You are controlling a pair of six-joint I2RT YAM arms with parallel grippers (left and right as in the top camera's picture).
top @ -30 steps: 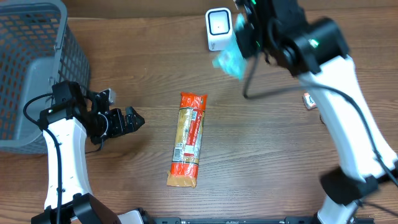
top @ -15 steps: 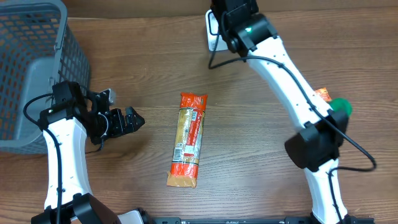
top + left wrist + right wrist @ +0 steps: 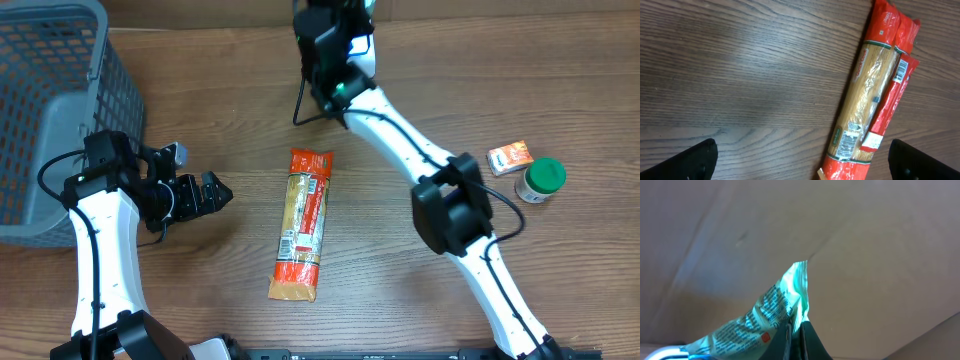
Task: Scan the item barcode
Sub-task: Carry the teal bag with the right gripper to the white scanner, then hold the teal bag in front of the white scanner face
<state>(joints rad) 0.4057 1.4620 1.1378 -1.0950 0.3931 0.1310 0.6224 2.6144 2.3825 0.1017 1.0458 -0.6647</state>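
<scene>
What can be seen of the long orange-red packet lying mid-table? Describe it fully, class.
The packet is long, narrow, glossy plastic: orange-red ends and side strip, a clear window showing pale yellow strands, white printed labels near one end. It lies flat on the wooden table, slightly slanted, with nothing touching it.

I seem to work a mock shop checkout: a grey basket and a spaghetti packet, a green-lidded jar and a small orange box lying on my wood-grain surface.

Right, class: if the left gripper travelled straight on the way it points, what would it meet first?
Probably the bare wooden table beside the long orange-red spaghetti packet; the open left gripper aims mostly down, though height is unclear.
</scene>
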